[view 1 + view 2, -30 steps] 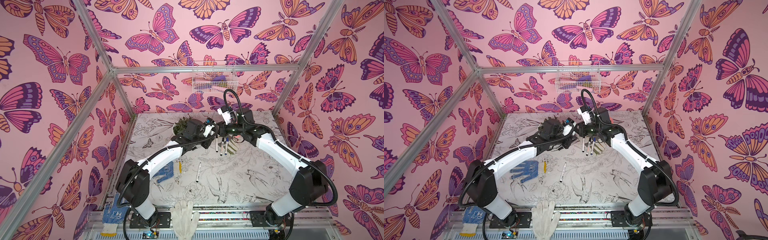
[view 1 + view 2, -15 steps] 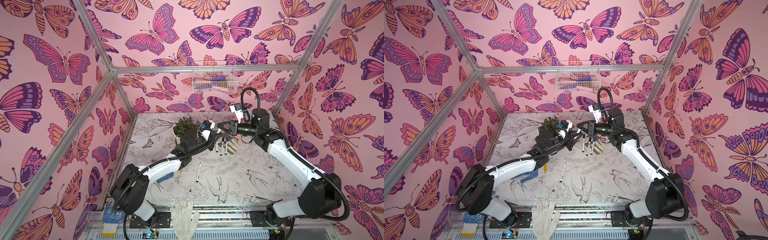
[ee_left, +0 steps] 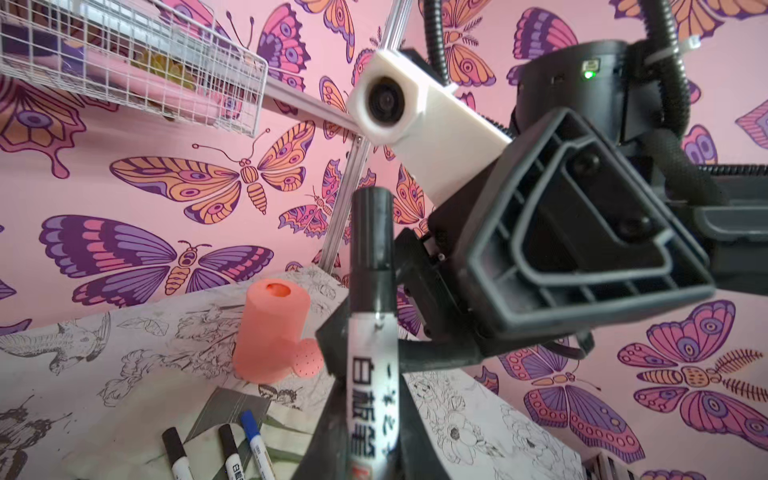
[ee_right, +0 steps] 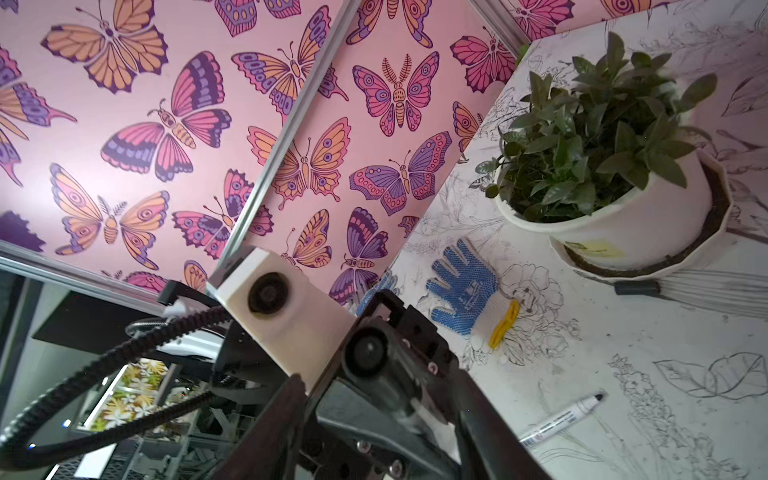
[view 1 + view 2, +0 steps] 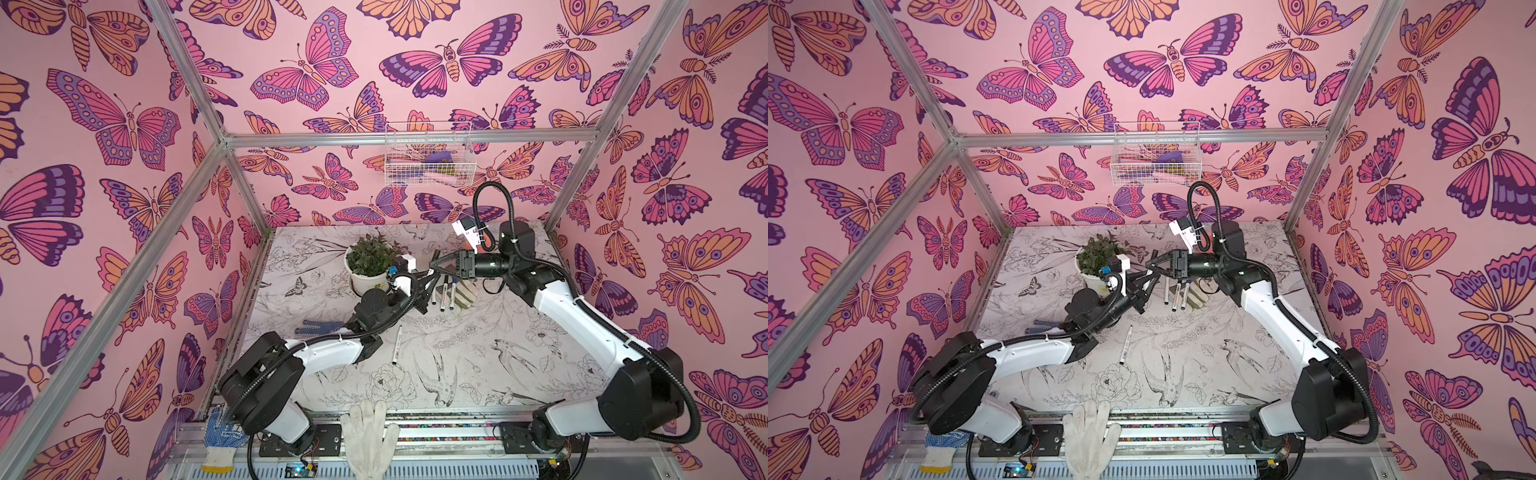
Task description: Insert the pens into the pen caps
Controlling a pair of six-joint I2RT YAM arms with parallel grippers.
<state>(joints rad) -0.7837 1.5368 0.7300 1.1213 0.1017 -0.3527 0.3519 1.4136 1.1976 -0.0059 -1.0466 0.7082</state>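
My left gripper point(image 3: 372, 415) is shut on a white pen point(image 3: 372, 374) that stands up between its fingers with a black pen cap point(image 3: 372, 232) on its tip. My right gripper point(image 4: 386, 419) is open; in both top views it point(image 5: 436, 268) meets the left gripper point(image 5: 426, 282) tip to tip above the table. One of its fingers point(image 3: 582, 232) hangs right beside the capped end. Three capped pens point(image 5: 444, 293) lie side by side, one with a blue cap point(image 3: 250, 419). An uncapped pen point(image 5: 397, 345) lies alone mid-table. A small dark cap point(image 4: 636, 287) rests by the pot's base.
A potted plant point(image 5: 370, 270) stands just left of the grippers. A blue dotted glove point(image 5: 320, 328) lies beside the left arm, a white glove point(image 5: 368, 432) on the front edge. A pink toy watering can point(image 3: 270, 332) stands behind the pens. A wire basket point(image 5: 428, 153) hangs on the back wall.
My right gripper has opened and let go of the cap end of the pen. Both arms shifted, the left forearm sinking lower, while the left gripper kept its hold.
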